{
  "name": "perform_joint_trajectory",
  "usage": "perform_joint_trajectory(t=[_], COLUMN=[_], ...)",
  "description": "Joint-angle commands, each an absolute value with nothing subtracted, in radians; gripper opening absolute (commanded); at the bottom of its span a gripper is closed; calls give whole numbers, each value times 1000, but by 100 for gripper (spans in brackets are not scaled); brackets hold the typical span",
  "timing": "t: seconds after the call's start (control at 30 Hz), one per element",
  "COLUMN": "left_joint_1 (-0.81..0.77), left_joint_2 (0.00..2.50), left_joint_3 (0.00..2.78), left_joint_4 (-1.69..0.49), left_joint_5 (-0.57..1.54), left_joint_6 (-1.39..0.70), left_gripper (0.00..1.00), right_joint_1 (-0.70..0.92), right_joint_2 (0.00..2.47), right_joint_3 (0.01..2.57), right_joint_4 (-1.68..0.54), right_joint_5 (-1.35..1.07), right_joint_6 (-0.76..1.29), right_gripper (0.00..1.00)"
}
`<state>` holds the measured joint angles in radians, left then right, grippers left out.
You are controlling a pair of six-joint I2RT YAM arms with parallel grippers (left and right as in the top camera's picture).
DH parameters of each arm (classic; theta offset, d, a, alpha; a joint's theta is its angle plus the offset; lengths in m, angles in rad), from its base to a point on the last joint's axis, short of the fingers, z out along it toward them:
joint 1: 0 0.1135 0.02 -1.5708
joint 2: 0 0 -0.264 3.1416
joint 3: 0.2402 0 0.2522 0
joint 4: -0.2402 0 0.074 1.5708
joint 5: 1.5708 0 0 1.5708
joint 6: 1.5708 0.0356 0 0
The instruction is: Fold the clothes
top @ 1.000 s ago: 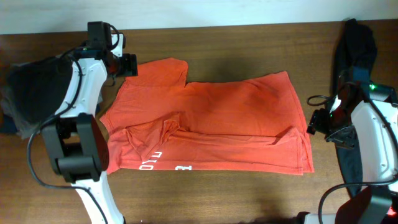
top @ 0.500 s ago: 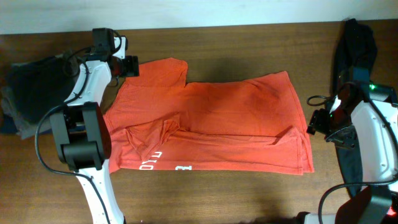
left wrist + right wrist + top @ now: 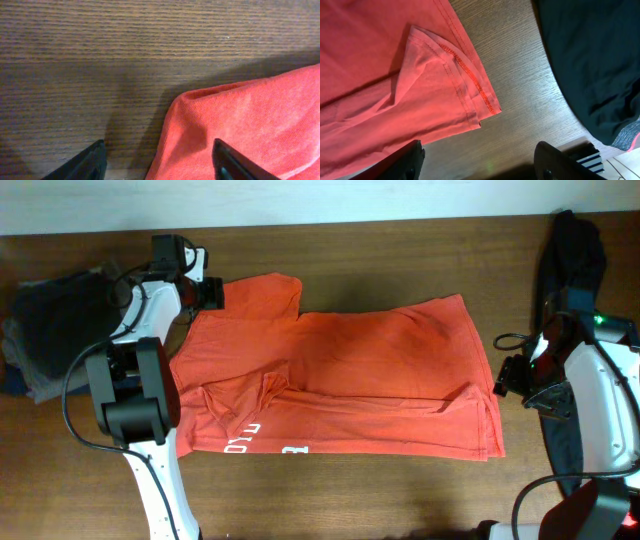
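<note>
Orange-red short-sleeved cotton T-shirt [image 3: 330, 380] lies spread on brown wood-grain table [image 3: 400, 250], white lettering along its near edge. A creased ridge runs across its middle, so it looks part-folded already.

Left gripper [image 3: 212, 292] at shirt's far-left sleeve corner. Wrist view: fingers apart, sleeve tip rising betw. them, nothing pinched yet. Right gripper [image 3: 503, 378] just off shirt's right hem. Fingers apart too, the doubled-over hem corner ahead of them.

Risks (my judgement):
- Sleeve tip sits off-centre, nearer one finger of left gripper. A close here could catch only the edge; cloth slips out on lift.
- Can't tell how many layers at that sleeve. A top-layer-only pinch would peel the shirt open, not fold it.
- Hem corner at right is turned over on itself. Grabbing the flap alone would drag a crooked fold in.
- Mid-shirt ridge gets locked in if folded w/o smoothing.
- Black garment [image 3: 570, 250] lies close beyond shirt's right side, and a dark heap of cloth [image 3: 50, 320] beyond its left. Either arm swinging wide could snag these.

Vs 1 s ago: left arm's elbow has swung in toward shirt, off the dark heap. Gripper came down to the sleeve. Shirt and right arm unchanged.
</note>
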<state>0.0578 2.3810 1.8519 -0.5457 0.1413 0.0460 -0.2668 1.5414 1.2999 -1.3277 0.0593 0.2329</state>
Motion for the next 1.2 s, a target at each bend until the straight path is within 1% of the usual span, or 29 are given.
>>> perform_joint_trajectory(t=[0.0,0.07,0.1,0.17,0.27,0.33,0.5,0.63,0.7,0.8,0.97,1.17], left_joint_1=[61,61,61,61,62,66,80,83,83,83,81,72], left_joint_2=[2437,2436,2436,2436,2434,2431,2429,2429,2429,2429,2429,2429], left_joint_3=[1858,1858,1858,1858,1858,1866,1960,2075,2135,2200,2250,2249], left_joint_4=[-565,-569,-575,-596,-629,-662,-800,-935,-983,-1019,-1034,-1049], left_joint_5=[216,242,253,259,258,259,259,319,359,398,405,405], left_joint_6=[55,55,54,54,54,54,54,54,54,45,-11,-12], left_gripper=[54,41,36,18,6,1,0,1,1,0,1,1], right_joint_1=[-261,-262,-262,-261,-262,-262,-261,-261,-261,-261,-259,-220], right_joint_2=[1526,1526,1526,1526,1527,1527,1528,1549,1573,1622,1752,1929], right_joint_3=[1313,1313,1313,1313,1313,1313,1313,1313,1313,1313,1313,1313], right_joint_4=[-1325,-1316,-1311,-1299,-1281,-1266,-1184,-1038,-958,-833,-585,-367], right_joint_5=[56,56,56,56,56,56,34,-89,-102,-133,-286,-309], right_joint_6=[234,234,234,234,234,234,230,117,104,104,56,56], right_gripper=[75,75,75,75,75,75,76,77,78,80,83,89])
